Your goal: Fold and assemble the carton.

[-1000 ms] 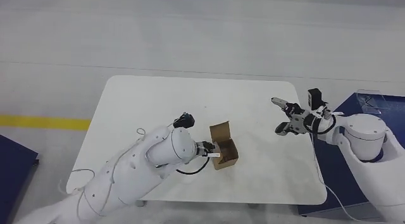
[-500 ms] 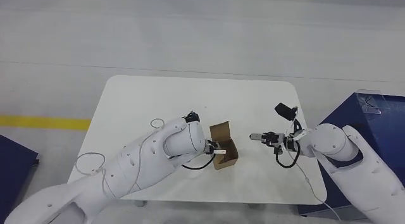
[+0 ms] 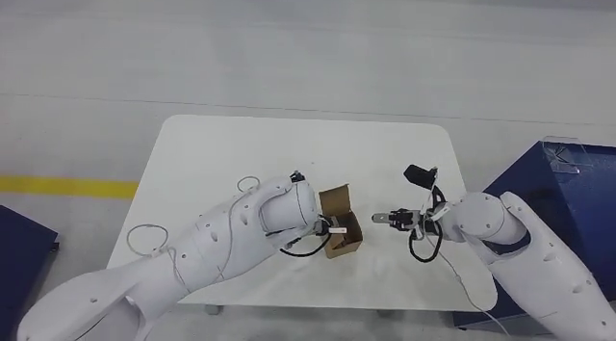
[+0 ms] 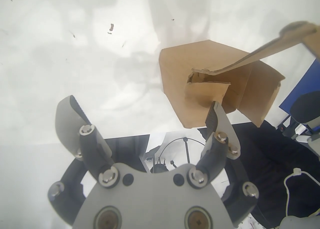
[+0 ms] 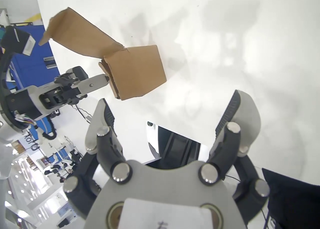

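Overhead, one white counter (image 3: pixel 241 148) carries one brown cardboard carton (image 3: pixel 339 218), which sits near the middle, toward the front edge. At the left, the left gripper (image 3: pixel 322 230) is up against the carton's left side. Its wrist camera shows its two fingers (image 4: pixel 221 127) spread wide with nothing between them. One fingertip touches the edge of a small side flap, and the other stands over bare counter, apart from the carton. The carton is open on the side facing that camera, and one long flap is lifted and tilted up. Two small cardboard scraps (image 4: pixel 111 27) lie on the counter beyond it. To the right, the right gripper (image 3: pixel 382 217) is near the carton but not touching it, pointing toward it. Its two fingers (image 5: pixel 96 117) are also spread wide and hold nothing.
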`<state>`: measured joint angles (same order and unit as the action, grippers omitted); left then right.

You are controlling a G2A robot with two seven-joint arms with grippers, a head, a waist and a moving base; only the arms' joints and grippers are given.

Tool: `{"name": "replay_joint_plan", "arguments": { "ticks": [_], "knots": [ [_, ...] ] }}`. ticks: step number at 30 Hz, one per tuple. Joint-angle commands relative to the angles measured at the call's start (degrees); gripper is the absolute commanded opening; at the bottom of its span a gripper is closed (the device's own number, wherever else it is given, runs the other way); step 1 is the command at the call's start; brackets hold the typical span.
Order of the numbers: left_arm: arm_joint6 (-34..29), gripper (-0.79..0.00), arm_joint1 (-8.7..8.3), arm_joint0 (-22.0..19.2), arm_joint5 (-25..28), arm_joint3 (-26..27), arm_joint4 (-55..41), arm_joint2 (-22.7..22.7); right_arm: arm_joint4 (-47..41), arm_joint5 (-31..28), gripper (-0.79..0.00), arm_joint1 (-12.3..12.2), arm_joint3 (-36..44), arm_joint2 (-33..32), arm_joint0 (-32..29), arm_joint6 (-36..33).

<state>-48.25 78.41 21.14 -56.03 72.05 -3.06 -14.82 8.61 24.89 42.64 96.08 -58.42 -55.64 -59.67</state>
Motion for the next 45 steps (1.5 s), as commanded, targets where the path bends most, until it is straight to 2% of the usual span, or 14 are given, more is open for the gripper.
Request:
{"name": "replay_joint_plan", "arguments": {
  "ticks": [1,11,20,25,31,36,39,45],
  "knots": [
    [-0.14,0.0,0.26,-0.22,0.14,-0.3,-0.23,0.01,1.05,-1.14,0.0,0.57,-1.28,1.78,1.71,-0.37],
    [-0.28,0.0,0.65,-0.33,0.28,-1.09,-0.51,-0.71,0.71,-3.42,0.0,4.16,-9.24,9.43,9.9,-3.65],
    [-0.41,0.0,1.11,-0.3,0.41,-1.73,-0.65,-1.0,5.27,-2.12,0.0,7.95,-12.59,17.22,14.83,-1.54],
    [-0.62,0.0,1.15,-0.05,0.61,-2.54,-0.44,-1.33,3.85,-2.53,0.0,9.16,-13.42,17.87,16.04,-1.06],
    [-0.88,0.0,1.22,0.25,0.88,-2.64,-0.1,-1.54,-0.58,-5.4,0.0,8.07,-11.83,12.11,15.37,-2.57],
    [-1.35,0.0,1.32,0.3,1.34,-3.13,0.02,-1.17,4.79,-5.68,0.0,5.67,-9.84,6.9,12.35,-3.64],
    [-1.79,0.0,1.48,0.3,1.79,-3.21,0.11,-0.96,8.51,-3.93,0.0,5.11,-9.21,6.81,10.7,-4.79],
    [-2.29,0.0,1.93,0.28,2.29,-4.5,-0.28,-0.62,9.87,-3.84,0.0,5.6,-8.24,8.54,9.31,-4.56]
  ]
}}
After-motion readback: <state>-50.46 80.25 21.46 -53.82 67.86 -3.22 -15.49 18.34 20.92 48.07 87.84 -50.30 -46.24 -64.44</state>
